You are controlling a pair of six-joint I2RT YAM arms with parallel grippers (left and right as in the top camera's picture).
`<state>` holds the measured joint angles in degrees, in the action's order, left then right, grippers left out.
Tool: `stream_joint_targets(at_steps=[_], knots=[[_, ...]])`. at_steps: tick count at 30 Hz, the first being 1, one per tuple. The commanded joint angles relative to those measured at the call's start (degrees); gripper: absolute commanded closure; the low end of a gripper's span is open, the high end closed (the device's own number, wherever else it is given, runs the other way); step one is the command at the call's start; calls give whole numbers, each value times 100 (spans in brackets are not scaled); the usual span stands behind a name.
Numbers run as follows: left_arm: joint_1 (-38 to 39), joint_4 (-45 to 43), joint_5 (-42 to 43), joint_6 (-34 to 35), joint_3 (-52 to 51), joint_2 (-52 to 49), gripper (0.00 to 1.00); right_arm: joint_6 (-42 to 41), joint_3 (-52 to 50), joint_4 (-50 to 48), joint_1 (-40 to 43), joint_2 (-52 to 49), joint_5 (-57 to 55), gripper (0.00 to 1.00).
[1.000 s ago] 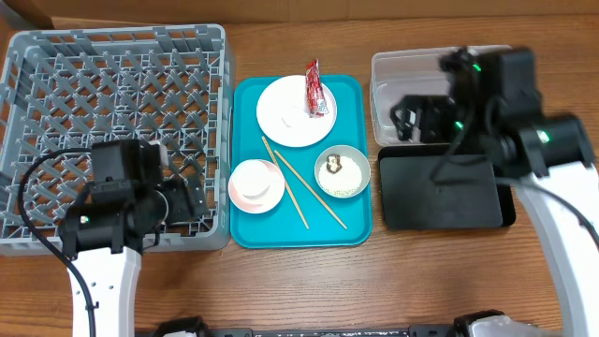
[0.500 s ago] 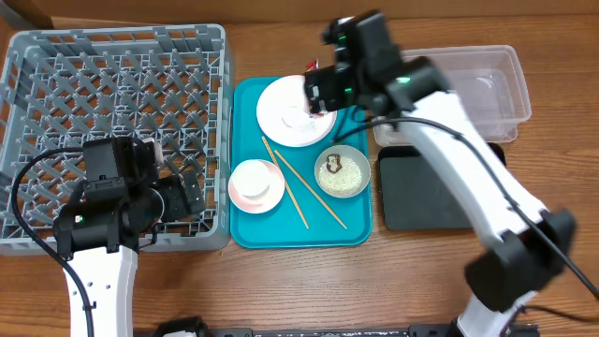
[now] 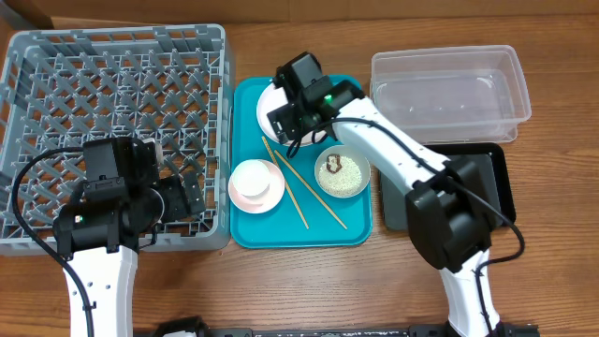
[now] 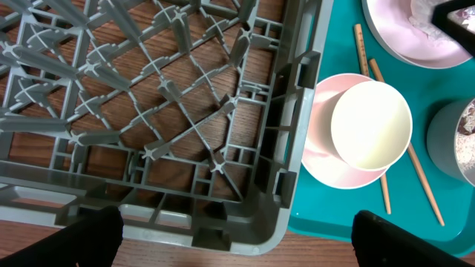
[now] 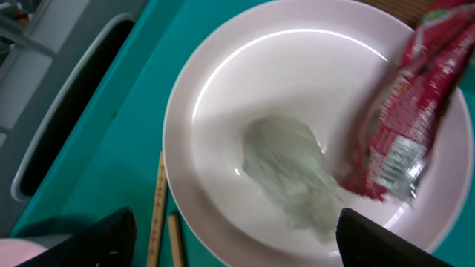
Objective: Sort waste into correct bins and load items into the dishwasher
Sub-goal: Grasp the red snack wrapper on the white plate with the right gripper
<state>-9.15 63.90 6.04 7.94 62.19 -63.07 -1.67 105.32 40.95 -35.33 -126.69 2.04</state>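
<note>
My right gripper (image 3: 288, 120) hangs open low over the white plate (image 3: 266, 110) on the teal tray. In the right wrist view the red-and-white wrapper (image 5: 404, 126) lies on the plate's (image 5: 245, 96) right side, close to my right finger, and both fingers straddle the near rim. Two chopsticks (image 3: 298, 192) lie between the pinkish bowl (image 3: 255, 184), with the white cup (image 4: 371, 124) in it, and the grey-green bowl (image 3: 342, 172) of rice. My left gripper (image 3: 187, 198) stands open and empty over the near right corner of the grey rack (image 3: 112, 56).
The clear tub (image 3: 449, 84) stands at the back right, with the black tray (image 3: 499, 183) in front of it, partly under my right arm. The teal tray (image 3: 356, 229) lies between the rack and these bins. A pale, crumpled piece of thin wrap lies on the plate.
My right arm has swung left from the clear tub to above the plate, and its jaws have narrowed slightly. The left arm has not moved.
</note>
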Motion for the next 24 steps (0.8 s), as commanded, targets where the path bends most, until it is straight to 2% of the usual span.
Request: stream_joint_targets(at_steps=[1,12,21,24], knots=[[-37,20,103,-109,144,7,0,260,140,-186,-46,-192,-125,12],[-37,79,103,-109,144,7,0,363,118,-750,-44,-640,-737,9],[-37,61,103,-109,144,7,0,319,50,-614,-44,-651,-734,44],[-37,59,101,-111,144,7,0,319,-59,-632,-42,-654,-739,48]])
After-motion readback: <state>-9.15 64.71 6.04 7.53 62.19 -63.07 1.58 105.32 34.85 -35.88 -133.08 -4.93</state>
